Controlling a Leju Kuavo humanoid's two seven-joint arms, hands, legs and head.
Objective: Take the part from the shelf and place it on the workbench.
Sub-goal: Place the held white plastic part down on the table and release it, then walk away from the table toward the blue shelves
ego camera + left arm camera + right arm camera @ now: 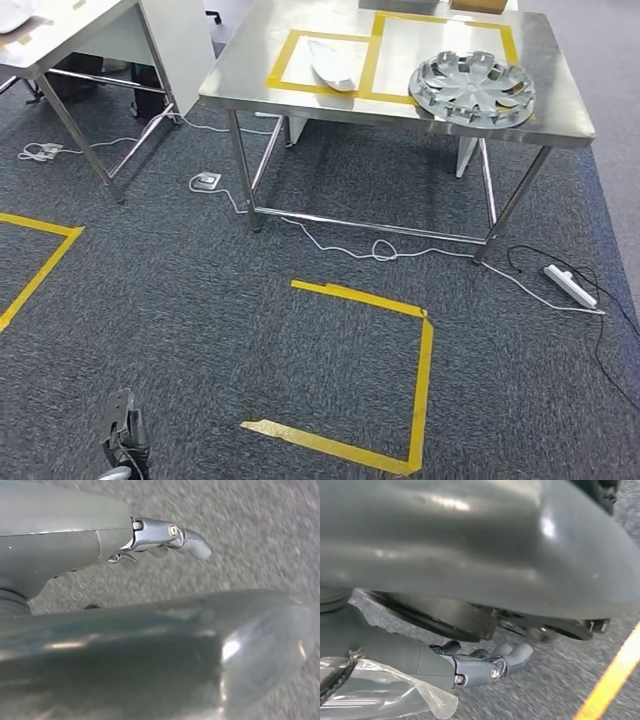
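A silver wheel cover (472,88) lies on the right part of the steel workbench (249,75), overlapping the right yellow taped square. A white curved part (333,65) lies in the left taped square. My left hand (124,435) hangs low at the bottom left, far from the bench. In the left wrist view my left hand (113,540) holds nothing, its fingers stretched out over grey carpet. My right hand (471,665) also hangs over the carpet with its fingers out and nothing in them.
A second table (68,30) stands at the back left. White cables (362,248), a socket box (205,181) and a power strip (570,285) lie on the carpet under and beside the bench. A yellow tape outline (419,380) marks the floor in front of it.
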